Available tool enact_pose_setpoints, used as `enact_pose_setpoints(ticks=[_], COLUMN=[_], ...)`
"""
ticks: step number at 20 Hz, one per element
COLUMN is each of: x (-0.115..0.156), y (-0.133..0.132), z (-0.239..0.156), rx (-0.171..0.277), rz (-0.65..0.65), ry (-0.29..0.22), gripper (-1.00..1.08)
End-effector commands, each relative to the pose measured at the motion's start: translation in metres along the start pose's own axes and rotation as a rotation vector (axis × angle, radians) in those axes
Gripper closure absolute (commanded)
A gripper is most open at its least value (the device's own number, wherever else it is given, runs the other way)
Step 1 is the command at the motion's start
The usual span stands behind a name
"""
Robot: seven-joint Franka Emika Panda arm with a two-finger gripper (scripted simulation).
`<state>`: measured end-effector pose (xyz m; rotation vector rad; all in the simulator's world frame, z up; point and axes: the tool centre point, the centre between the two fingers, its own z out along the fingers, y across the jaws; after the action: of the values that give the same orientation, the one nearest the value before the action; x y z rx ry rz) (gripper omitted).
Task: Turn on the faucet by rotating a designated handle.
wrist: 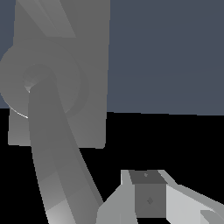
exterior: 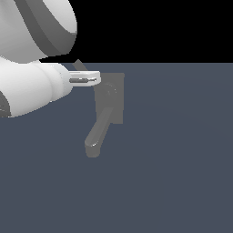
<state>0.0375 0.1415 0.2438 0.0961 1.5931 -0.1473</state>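
Observation:
The grey faucet has a flat back plate (exterior: 113,98) and a thick curved spout (exterior: 96,136) running down toward the exterior view's left. The thin handle (exterior: 80,65) rises from its round hub (exterior: 107,89) up and to the exterior view's left. My gripper (exterior: 91,78) reaches in from the left, just below the handle and short of the hub. In the wrist view the handle (wrist: 52,153) runs from the hub (wrist: 41,85) toward me, close beside one finger (wrist: 148,197). The other finger shows at the bottom right. The jaws look closed and hold nothing. The spout (wrist: 46,17) shows past the plate (wrist: 87,52).
The white arm (exterior: 32,54) fills the upper left of the exterior view and hides part of the handle. The faucet lies on a flat blue-grey floor (exterior: 173,159). Nothing else is in view.

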Motion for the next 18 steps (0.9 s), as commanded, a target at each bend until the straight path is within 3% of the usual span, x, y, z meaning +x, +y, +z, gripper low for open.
enact_pose_setpoints(ticks=[1, 11, 12, 13, 18], x=[-0.014, -0.042, -0.042, -0.025, -0.032], y=[-0.007, -0.032, -0.032, -0.029, -0.046], z=[0.003, 0.004, 0.004, -0.003, -0.001], rx=[0.002, 0.000, 0.000, 0.000, 0.000], rz=[0.007, 0.010, 0.010, 0.001, 0.004], ry=[-0.015, -0.022, -0.022, 0.007, 0.000], gripper=[1.08, 1.08, 1.08, 1.08, 1.08])
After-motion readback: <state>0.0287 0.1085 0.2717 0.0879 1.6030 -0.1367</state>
